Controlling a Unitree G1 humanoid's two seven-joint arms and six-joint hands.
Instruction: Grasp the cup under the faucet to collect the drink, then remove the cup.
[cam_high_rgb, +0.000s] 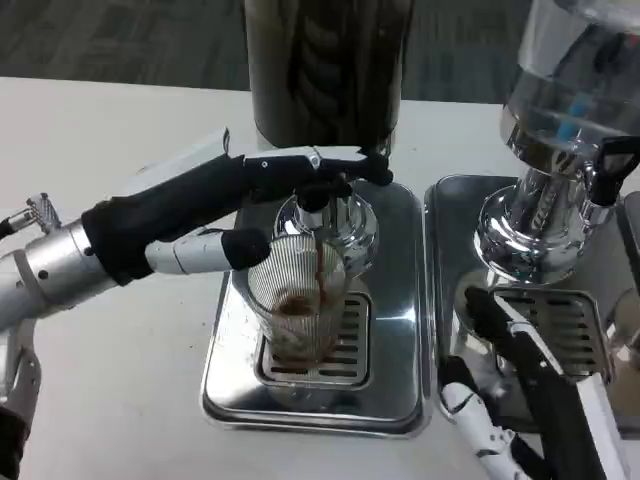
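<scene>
A white table (110, 130) is seen, with dark patterned floor at the far edge. Two polished steel drip trays are set side by side near the middle: the left tray (390, 330) under a dark-filled dispenser (325, 70), the right tray (455, 230) under a clear-bodied dispenser (575, 90). Open tabletop is left to the far left and near left.

A ribbed clear cup (300, 300) is stood on the left tray's grate, beneath the faucet (318, 205), and a brown stream is seen falling into it. The left hand (215, 215) is held up at the faucet, thumb near the cup's upper left rim, upper fingers reaching across the faucet lever. The right hand (520, 390) is being moved above the right tray's near edge; its opening cannot be told.
</scene>
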